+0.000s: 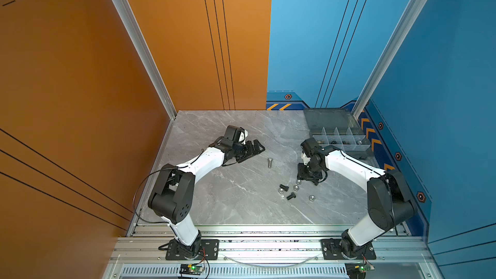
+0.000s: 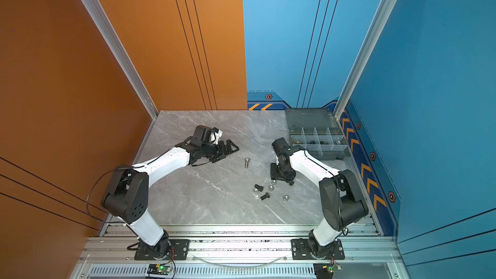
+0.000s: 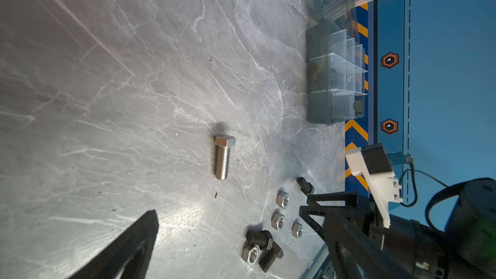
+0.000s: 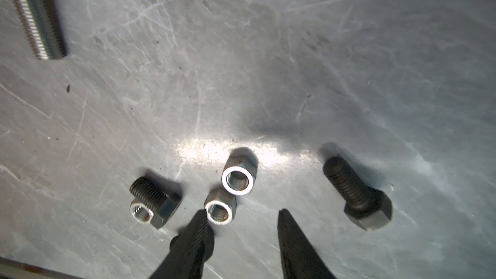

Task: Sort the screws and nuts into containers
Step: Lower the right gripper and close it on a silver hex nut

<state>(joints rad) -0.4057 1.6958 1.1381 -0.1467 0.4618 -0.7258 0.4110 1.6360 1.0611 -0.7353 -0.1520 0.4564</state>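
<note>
Found loose hardware on the grey marbled table (image 1: 214, 205), from centre out toward 5 o'clock. Logged the silver bolt (image 1: 270, 162) flat and alone near table centre, head toward 12 o'clock. Placed the left gripper (image 1: 252, 153) at 10 o'clock of that bolt, apart from it, pointing toward 3 o'clock, jaws apart with nothing between. Placed the right gripper (image 1: 301, 177) at 4 o'clock of the silver bolt, pointing down at the far edge of the pile, jaws apart, nothing clamped. Saw in the right wrist view one silver nut (image 4: 220, 212) inside the gap, just beside one fingertip (image 4: 198, 229); cannot tell whether touching. Counted four silver nuts (image 1: 296, 187) and three black bolts (image 1: 291, 196) on the table in the left wrist view, one bolt (image 4: 149, 189) touching a nut, one nut (image 1: 312, 198) lying off alone at 4 o'clock of the pile. Logged the organiser box (image 1: 366, 152) at 2 o'clock of table centre, against the blue wall, lid (image 1: 330, 119) open and laid back toward 12 o'clock. Noted small dark and brass-coloured pieces in several compartments (image 2: 312, 135); too small to sort by type.
</note>
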